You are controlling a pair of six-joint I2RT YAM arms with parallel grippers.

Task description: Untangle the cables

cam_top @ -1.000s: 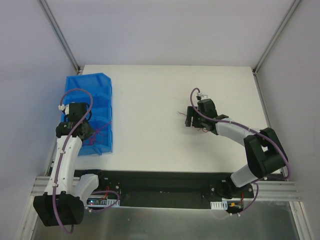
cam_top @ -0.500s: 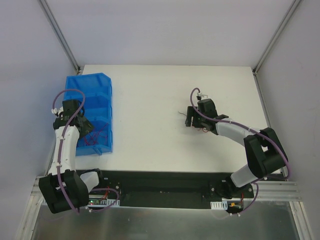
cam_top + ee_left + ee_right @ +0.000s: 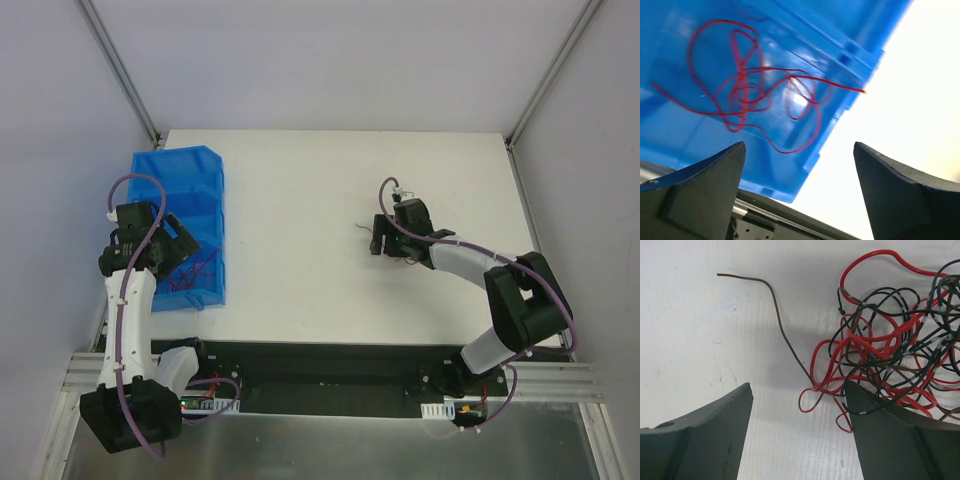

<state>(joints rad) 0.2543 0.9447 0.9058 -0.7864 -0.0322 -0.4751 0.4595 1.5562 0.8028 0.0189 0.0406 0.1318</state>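
Note:
A single red cable [image 3: 745, 85] lies in loose loops on the floor of the blue bin [image 3: 685, 45]; in the top view this red cable [image 3: 195, 272] sits in the bin's near compartment. My left gripper [image 3: 800, 192] hangs open above it, with nothing between its fingers. On the white table a tangle of red, black and brown cables [image 3: 890, 345] lies by my right gripper [image 3: 799, 435], which is open. Its right finger [image 3: 900, 440] covers the tangle's lower edge. One brown wire end [image 3: 765, 290] sticks out to the left. From above, my right gripper [image 3: 378, 240] faces left.
The blue bin [image 3: 200, 180] stands at the table's left edge with my left gripper [image 3: 172, 248] over its near end. The black rail [image 3: 320, 365] with the arm bases runs along the near edge. Frame posts rise at the back corners.
My left gripper has opened from shut and let the red cable drop into the bin, and the left arm has moved only slightly. The right arm has not moved.

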